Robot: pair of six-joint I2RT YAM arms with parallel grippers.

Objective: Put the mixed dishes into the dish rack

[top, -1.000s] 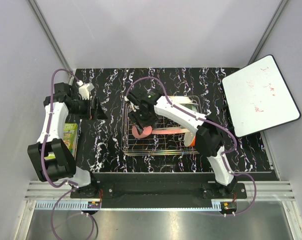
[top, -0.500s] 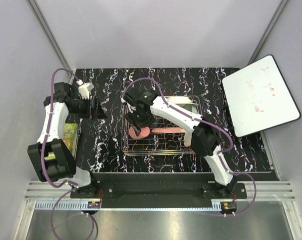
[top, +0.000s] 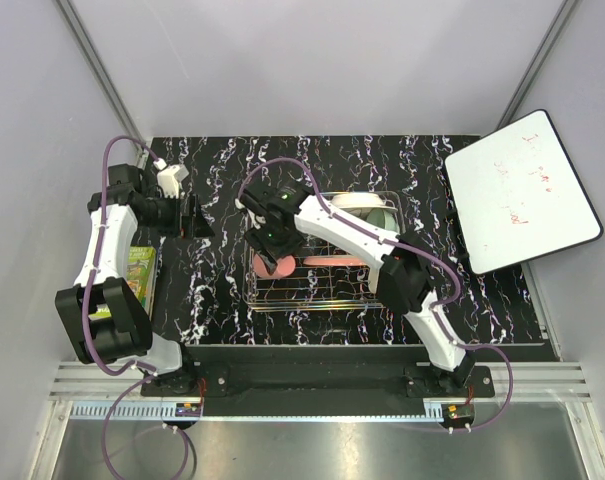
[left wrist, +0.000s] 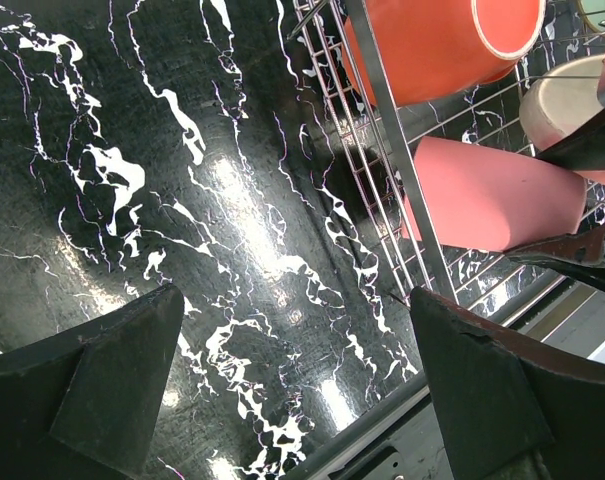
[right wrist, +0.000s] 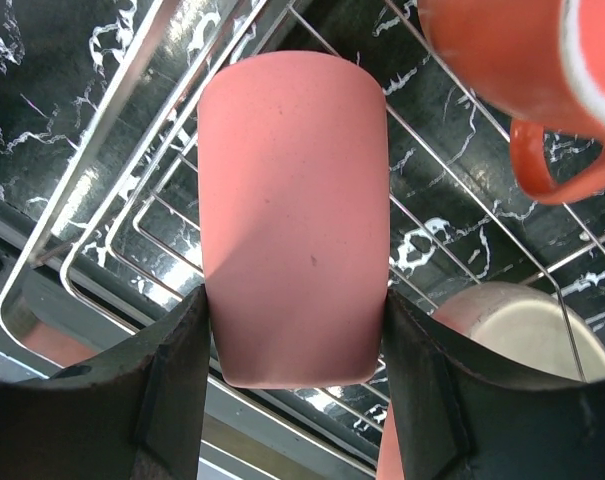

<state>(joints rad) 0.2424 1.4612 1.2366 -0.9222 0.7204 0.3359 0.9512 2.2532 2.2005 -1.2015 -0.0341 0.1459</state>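
My right gripper (top: 270, 245) (right wrist: 294, 300) is shut on the smaller pink mug (top: 279, 266) (right wrist: 294, 210) and holds it over the left end of the silver wire dish rack (top: 322, 301) (right wrist: 110, 112). The mug also shows in the left wrist view (left wrist: 492, 195). The orange mug (right wrist: 502, 55) (left wrist: 432, 45) lies in the rack beside it. A bowl with a white inside (right wrist: 522, 335) and the pink-and-peach plate (top: 337, 261) are in the rack. A pale bowl (top: 364, 204) sits at its far side. My left gripper (top: 195, 217) (left wrist: 294, 295) is open and empty over the table, left of the rack.
A green book (top: 140, 275) lies at the table's left edge under my left arm. A white board (top: 520, 190) leans at the right. The black marbled table (top: 212, 290) lies between the left gripper and the rack (left wrist: 382, 130).
My right gripper has carried the pink mug a little to the left, toward the rack's left end. The left arm has not moved.
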